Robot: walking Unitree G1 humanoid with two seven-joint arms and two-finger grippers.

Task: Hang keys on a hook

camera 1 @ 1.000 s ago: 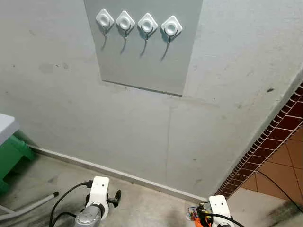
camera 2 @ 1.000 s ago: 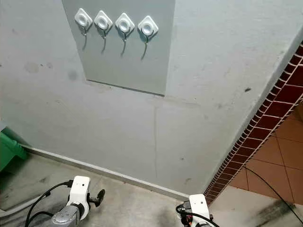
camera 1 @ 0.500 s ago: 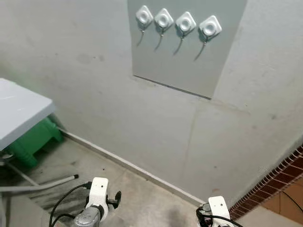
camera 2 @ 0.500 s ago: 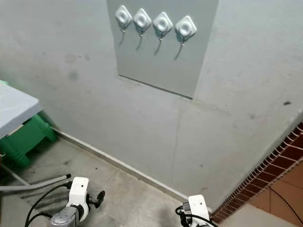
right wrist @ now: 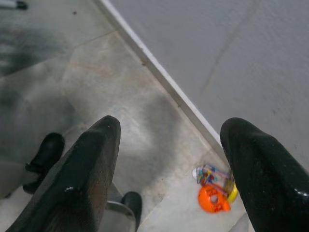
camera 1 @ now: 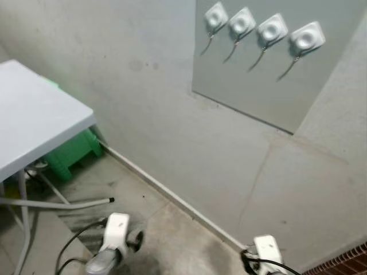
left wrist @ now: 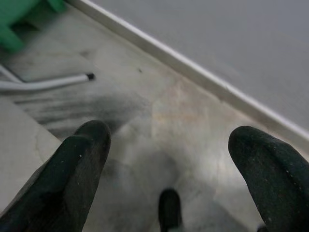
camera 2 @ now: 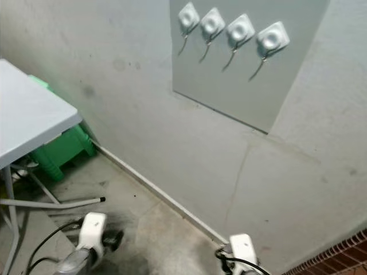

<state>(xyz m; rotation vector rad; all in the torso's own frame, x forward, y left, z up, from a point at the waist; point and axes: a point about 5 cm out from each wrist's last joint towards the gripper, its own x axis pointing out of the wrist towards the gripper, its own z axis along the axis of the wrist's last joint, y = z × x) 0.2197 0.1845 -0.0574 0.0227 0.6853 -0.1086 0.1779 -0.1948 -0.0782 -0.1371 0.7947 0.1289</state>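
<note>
Colourful odds and ends lie on the floor by the skirting — right gripper (right wrist: 176,164) hangs above them, fingers spread, empty. Left gripper (left wrist: 169,159) also open, idle. Best to go on turning towards the table before closing.

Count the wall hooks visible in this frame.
4, in one row on the grey panel high on the wall: hook one, hook two, hook three and hook four. All hang bare; none looks hidden.

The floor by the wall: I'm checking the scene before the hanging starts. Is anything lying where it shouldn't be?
Yes. An orange object and multicoloured odds and ends lie on the floor close to the wall's skirting, under the open right end effector. All four hooks on the wall panel hang bare.
</note>
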